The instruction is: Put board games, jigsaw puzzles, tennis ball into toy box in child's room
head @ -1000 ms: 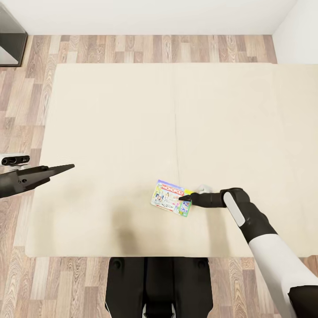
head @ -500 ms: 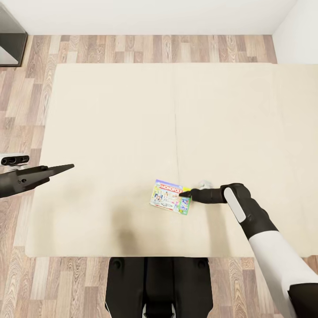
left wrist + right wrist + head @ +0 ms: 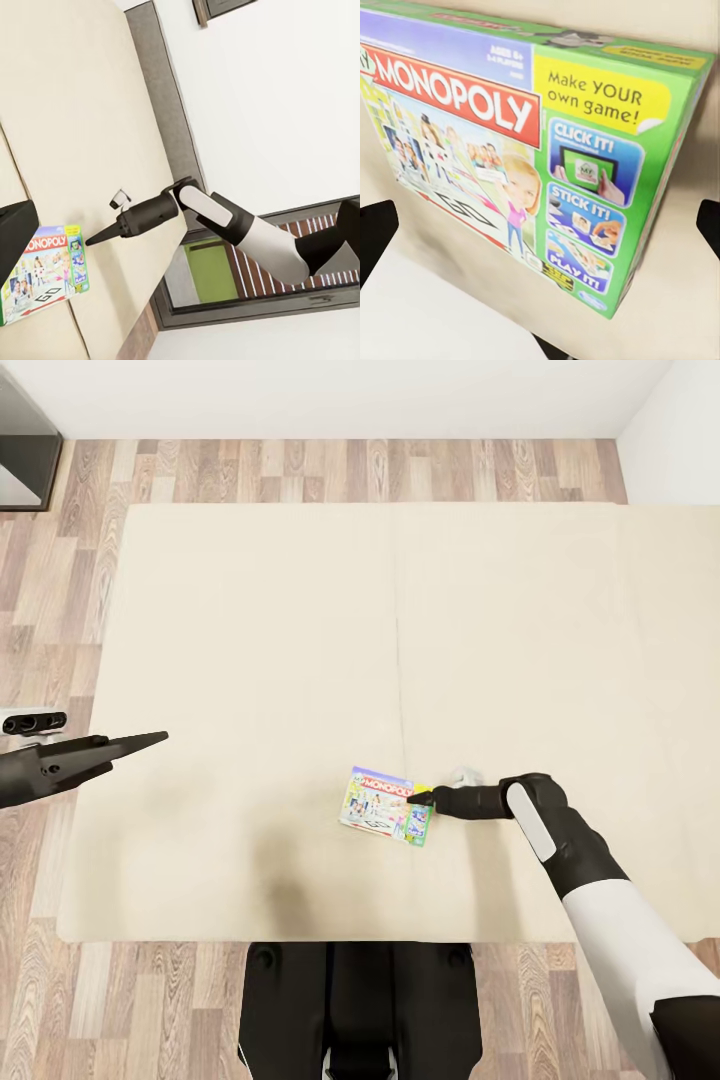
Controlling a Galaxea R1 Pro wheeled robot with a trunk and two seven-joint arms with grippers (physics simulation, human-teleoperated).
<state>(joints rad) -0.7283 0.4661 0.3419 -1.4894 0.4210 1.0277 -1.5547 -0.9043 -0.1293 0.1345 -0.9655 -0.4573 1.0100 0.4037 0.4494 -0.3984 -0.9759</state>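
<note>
Board game (image 3: 386, 806), bed (image 3: 250, 640): right end effector (image 3: 423, 797) spread at its 3 o'clock edge. Advance squarely, straddle box rim, then close.

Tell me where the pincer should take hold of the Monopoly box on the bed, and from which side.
Probably across the short green edge of the Monopoly box, coming in from the robot's right, where the right pincer already points. The box lies flat on the bed, so only its thin sides offer opposing faces. In the right wrist view the fingers straddle it, spread wide.
</note>
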